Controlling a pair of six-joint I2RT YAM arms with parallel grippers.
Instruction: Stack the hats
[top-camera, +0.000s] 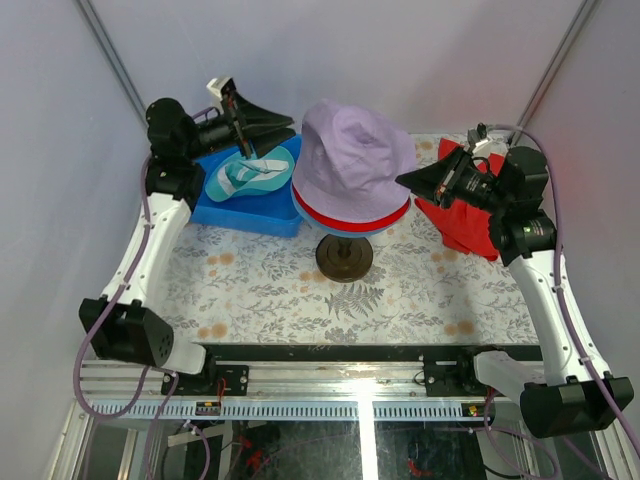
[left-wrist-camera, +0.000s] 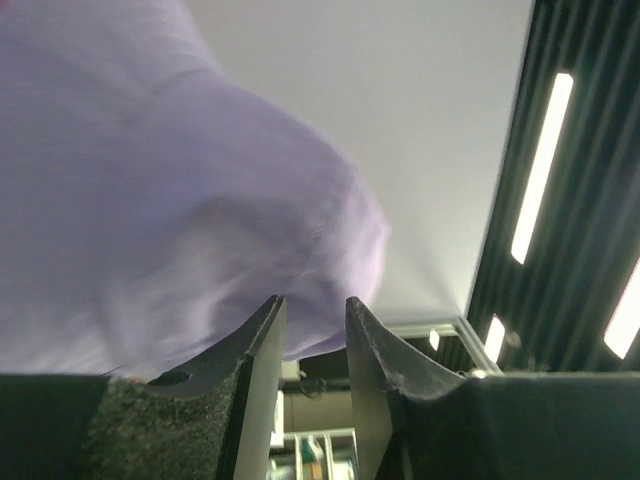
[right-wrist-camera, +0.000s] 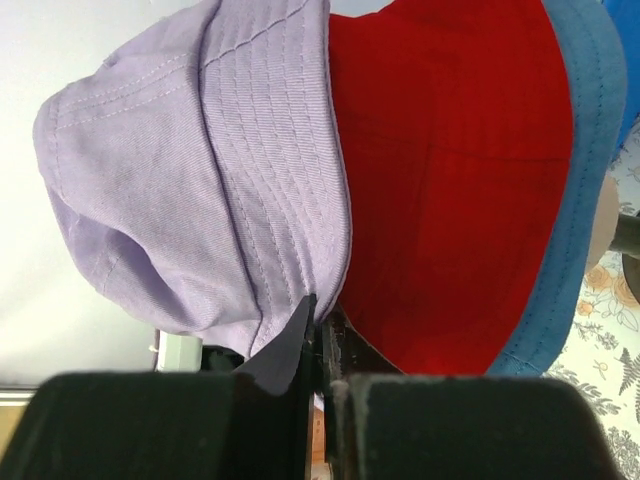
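The lilac hat (top-camera: 355, 150) is sitting on top of the red hat (right-wrist-camera: 450, 180) and blue hat (right-wrist-camera: 590, 150), all three riding on the stand (top-camera: 344, 258) mid-tabletop (top-camera: 270, 290). The right claw (right-wrist-camera: 322, 325) is pinching the lilac brim, fingers nearly meeting, or so it seems from this close. The left claw (left-wrist-camera: 315, 305) is hovering just beside the crown, fingers a little apart and gripping nothing. The teal flip-flop is lying in the blue tray (top-camera: 235, 212) to the left.
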